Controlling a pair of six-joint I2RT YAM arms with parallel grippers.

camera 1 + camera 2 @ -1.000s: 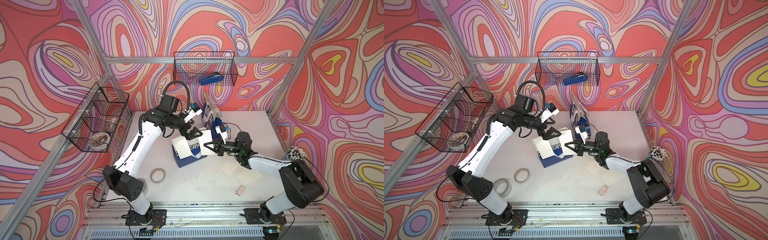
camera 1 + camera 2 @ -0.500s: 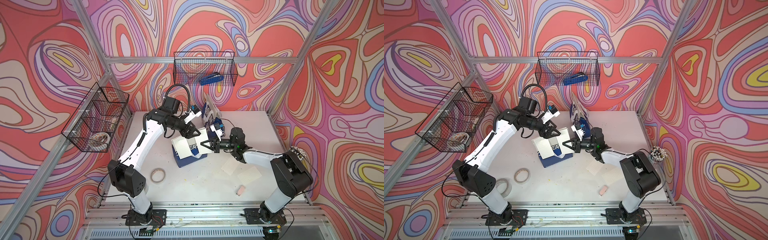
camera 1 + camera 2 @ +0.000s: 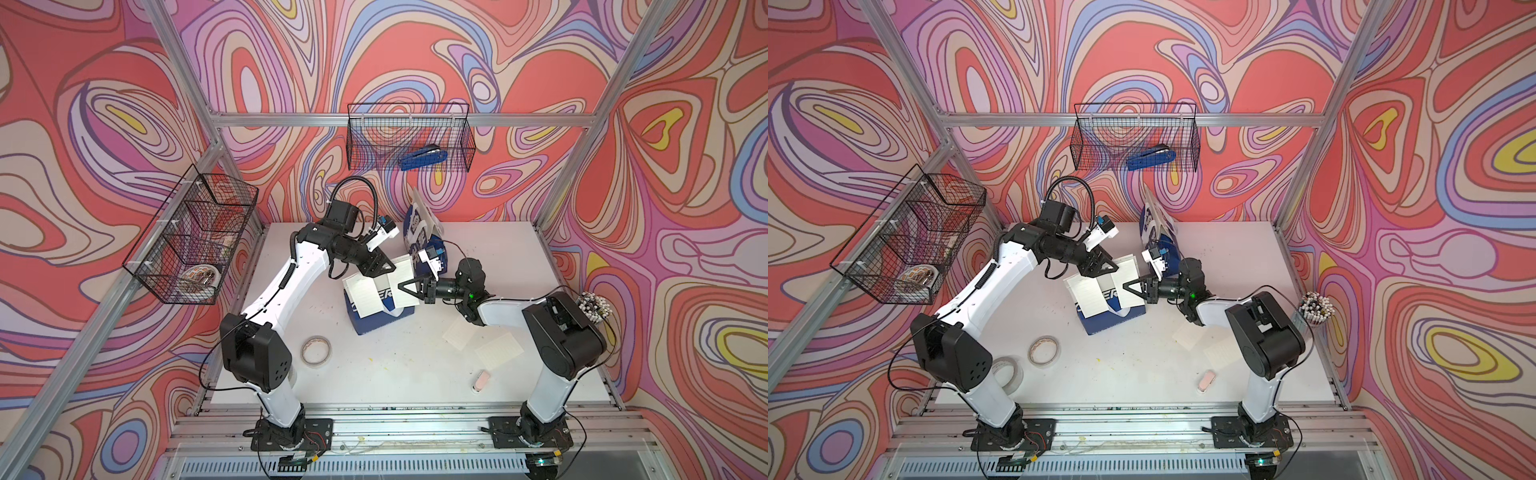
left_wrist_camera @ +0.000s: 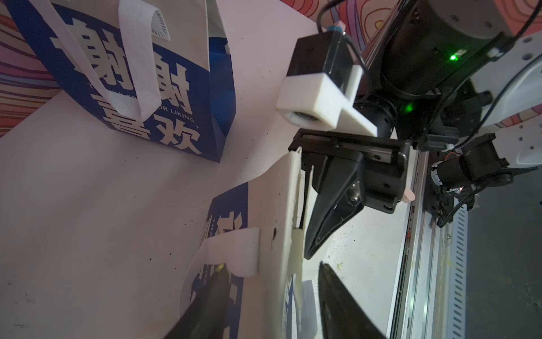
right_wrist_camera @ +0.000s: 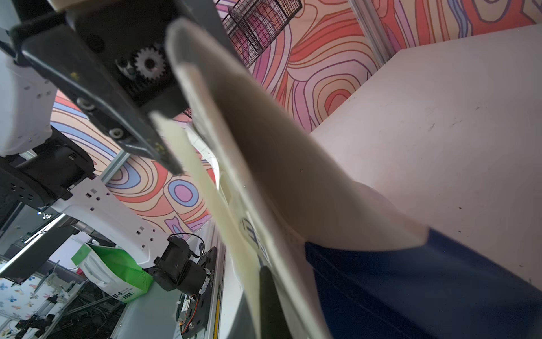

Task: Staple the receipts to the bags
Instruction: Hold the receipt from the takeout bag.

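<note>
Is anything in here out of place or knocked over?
The blue stapler sits up in the wire basket on the back wall, not down on the table. The lettered bag stands upright there, and two receipts lie loose near the right arm.

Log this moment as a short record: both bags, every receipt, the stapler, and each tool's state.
front bag: upright, mid-table; one receipt on its face
back bag: upright at the back
held receipt: at the front bag's rim
right tool: shut on the held receipt
left tool: open, fingers either side of that rim
loose receipts: two flat on the table
stapler: in the back wire basket, untouched
</note>
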